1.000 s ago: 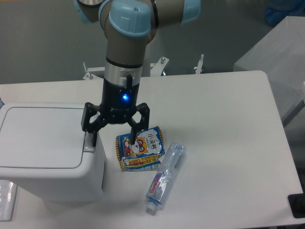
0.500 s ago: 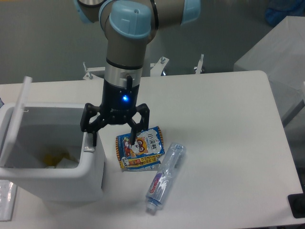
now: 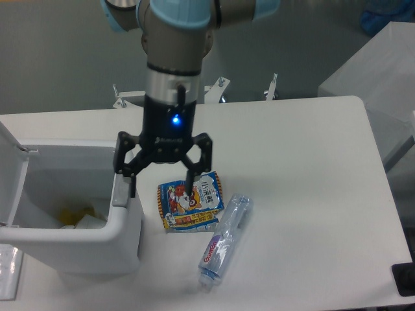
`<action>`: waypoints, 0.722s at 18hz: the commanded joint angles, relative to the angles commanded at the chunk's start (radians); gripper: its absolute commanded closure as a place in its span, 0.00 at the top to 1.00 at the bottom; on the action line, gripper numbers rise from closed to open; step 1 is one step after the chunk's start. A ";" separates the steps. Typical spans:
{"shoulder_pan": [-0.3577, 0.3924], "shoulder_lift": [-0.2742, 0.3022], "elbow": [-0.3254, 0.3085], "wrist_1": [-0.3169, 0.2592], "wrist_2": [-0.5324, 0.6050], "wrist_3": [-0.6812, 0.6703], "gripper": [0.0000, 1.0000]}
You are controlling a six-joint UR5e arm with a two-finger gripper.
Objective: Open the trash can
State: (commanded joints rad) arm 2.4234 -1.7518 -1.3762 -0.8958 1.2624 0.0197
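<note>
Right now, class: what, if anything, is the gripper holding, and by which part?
Nothing. The gripper is open, fingers spread above the trash can rim and the snack packet.

Bright even overhead light, white bench point(image 3: 298, 168) near washed out, soft short shadows under the snack packet point(image 3: 190, 202) and bottle point(image 3: 225, 241), small blue LED glow on the claw point(image 3: 160, 186), mild overall softness

Trash can point(image 3: 97, 240) sits at the lower left with its lid point(image 3: 11, 162) flipped up at the far left edge, some yellow and white stuff visible inside. Gripper point(image 3: 160, 184) hangs spread wide over the can's right rim. Snack packet point(image 3: 191, 201) and plastic bottle point(image 3: 224, 241) lie center frame on the white table point(image 3: 311, 194).
</note>
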 joint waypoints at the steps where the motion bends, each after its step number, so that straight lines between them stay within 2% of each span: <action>1: 0.025 0.002 0.017 0.000 0.011 0.021 1.00; 6: 0.098 0.012 0.026 -0.015 0.129 0.245 1.00; 10: 0.160 0.012 0.017 -0.018 0.132 0.365 1.00; 13: 0.192 0.012 0.016 -0.046 0.132 0.437 1.00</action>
State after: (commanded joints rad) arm 2.6153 -1.7395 -1.3606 -0.9417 1.3944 0.4569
